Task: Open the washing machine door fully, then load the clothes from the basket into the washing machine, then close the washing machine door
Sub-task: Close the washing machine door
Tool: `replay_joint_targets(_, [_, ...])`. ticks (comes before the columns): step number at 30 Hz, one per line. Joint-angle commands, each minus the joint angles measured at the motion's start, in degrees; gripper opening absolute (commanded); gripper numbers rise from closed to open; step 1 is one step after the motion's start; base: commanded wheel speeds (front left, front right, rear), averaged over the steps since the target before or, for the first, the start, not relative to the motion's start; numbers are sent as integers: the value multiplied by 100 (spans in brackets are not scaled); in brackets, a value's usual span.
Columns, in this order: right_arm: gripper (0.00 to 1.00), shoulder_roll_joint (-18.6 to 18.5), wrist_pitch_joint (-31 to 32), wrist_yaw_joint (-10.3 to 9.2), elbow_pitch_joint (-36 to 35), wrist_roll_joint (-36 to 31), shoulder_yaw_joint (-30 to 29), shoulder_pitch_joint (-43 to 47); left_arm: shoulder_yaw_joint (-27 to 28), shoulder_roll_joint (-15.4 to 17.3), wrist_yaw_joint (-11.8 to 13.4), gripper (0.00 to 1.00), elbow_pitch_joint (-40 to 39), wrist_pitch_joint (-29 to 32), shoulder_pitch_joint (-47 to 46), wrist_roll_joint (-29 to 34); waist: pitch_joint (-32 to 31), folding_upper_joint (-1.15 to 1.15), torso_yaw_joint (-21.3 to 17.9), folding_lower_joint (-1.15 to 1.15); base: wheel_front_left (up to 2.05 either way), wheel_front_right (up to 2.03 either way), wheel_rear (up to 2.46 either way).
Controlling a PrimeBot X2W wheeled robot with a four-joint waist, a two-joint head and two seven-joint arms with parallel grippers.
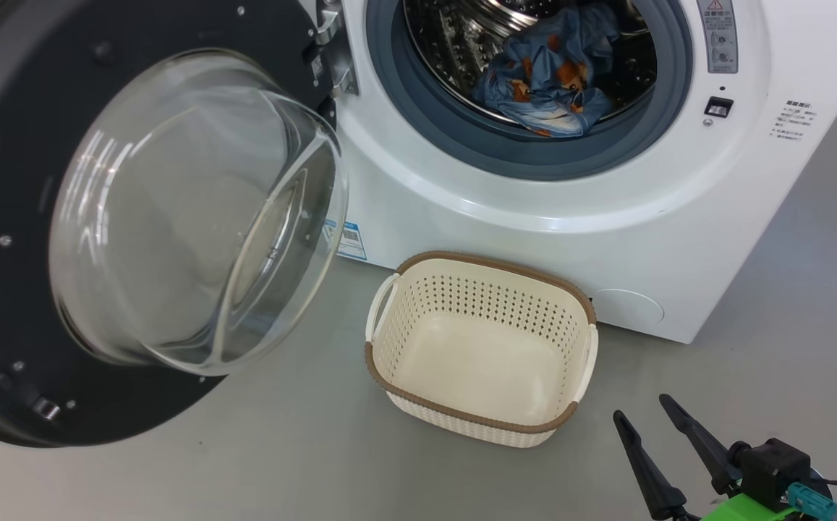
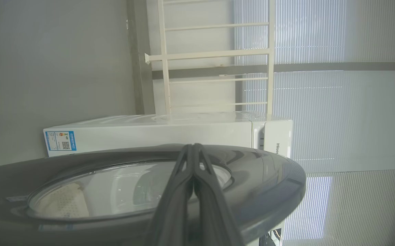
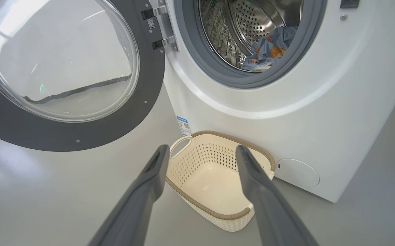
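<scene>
At the left, the washing machine door [image 1: 172, 217] stands swung wide open on its hinge. The left gripper [image 2: 193, 150] is on the door's outer side, its fingers pressed together with nothing between them, lying over the dark rim. Whether they touch it I cannot tell. In the middle, the washing machine [image 1: 534, 239] shows its open mouth. The clothes [image 1: 548, 79] lie inside the drum, low and near the front, just behind the grey seal. Below, on the floor just in front of the machine, the basket [image 1: 490, 262] is empty. At the lower right, the right gripper [image 1: 641, 406] hangs above the floor beside the basket, fingers spread wide and holding nothing. Opening and loading look done. What is left is closing the door, which the left gripper seems placed to push. The cloth sits close to the seal, so it could catch as the door shuts.
</scene>
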Motion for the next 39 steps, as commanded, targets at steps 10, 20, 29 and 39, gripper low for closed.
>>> replay_joint_targets(10, [100, 94, -28, 9, -127, 0, 61, -79, -346, -282, 30, 0, -1135, 923, 498, -158, -11, 0, 131, 0, 0, 0, 0])
replay_joint_targets(20, [100, 309, -28, 9, -141, -11, -24, -95, -654, -842, 337, 0, -2621, 1368, 1132, -318, -30, 0, 83, 0, 0, 0, 0])
replay_joint_targets(29, [100, 532, -28, 9, -161, 0, -93, -113, -1021, -1419, 729, 0, -4171, 1491, 1649, -400, -124, 0, -177, 0, 0, 0, 0])
replay_joint_targets(39, [100, 697, -28, 9, -164, -7, -134, -81, -1798, -1805, 752, 0, -4450, 1063, 1900, -306, -212, 0, -781, 0, 0, 0, 0])
